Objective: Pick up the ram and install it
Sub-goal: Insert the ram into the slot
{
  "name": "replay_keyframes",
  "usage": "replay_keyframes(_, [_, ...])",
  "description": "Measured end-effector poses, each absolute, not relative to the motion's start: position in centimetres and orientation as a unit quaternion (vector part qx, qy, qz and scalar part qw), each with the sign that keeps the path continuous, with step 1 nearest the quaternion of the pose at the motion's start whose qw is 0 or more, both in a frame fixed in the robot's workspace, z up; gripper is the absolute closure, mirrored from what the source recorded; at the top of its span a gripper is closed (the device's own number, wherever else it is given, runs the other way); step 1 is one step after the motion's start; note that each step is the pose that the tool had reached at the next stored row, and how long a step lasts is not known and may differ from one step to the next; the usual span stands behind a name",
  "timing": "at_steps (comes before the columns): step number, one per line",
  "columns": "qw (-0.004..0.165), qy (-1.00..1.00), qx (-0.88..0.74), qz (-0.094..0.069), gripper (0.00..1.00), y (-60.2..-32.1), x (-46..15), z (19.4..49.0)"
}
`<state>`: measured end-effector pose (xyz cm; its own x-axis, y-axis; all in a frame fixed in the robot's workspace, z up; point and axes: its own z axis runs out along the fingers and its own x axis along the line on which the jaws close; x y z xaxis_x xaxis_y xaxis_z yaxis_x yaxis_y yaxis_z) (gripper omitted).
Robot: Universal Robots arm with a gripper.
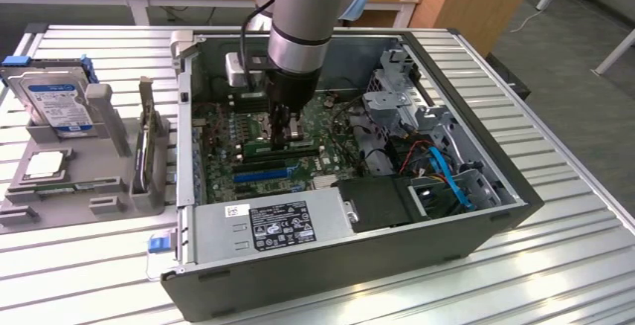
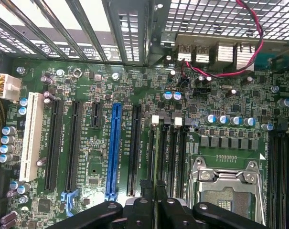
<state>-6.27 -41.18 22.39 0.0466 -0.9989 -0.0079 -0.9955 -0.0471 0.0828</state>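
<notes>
Ram point(image 1: 260, 147): thin green stick, edge-up over motherboard point(image 2: 111, 81) | gripper point(image 1: 288, 140): narrow, apparently pinching it

Bright, even room light glares off the slatted table point(image 1: 581, 265); the case point(image 1: 347, 284) interior sits shaded.

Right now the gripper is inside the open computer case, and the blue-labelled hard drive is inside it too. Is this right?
Not fully. The gripper is inside the open computer case, but the blue-labelled hard drive stands outside it, in the grey holder on the exterior view's left. The exterior view shows this.
</notes>
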Motion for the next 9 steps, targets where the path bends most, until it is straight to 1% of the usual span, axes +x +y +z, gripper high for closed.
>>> replay_keyframes(9, [0.027,-0.690,0.723,-0.031,0.87,-41.18,-6.28,22.31])
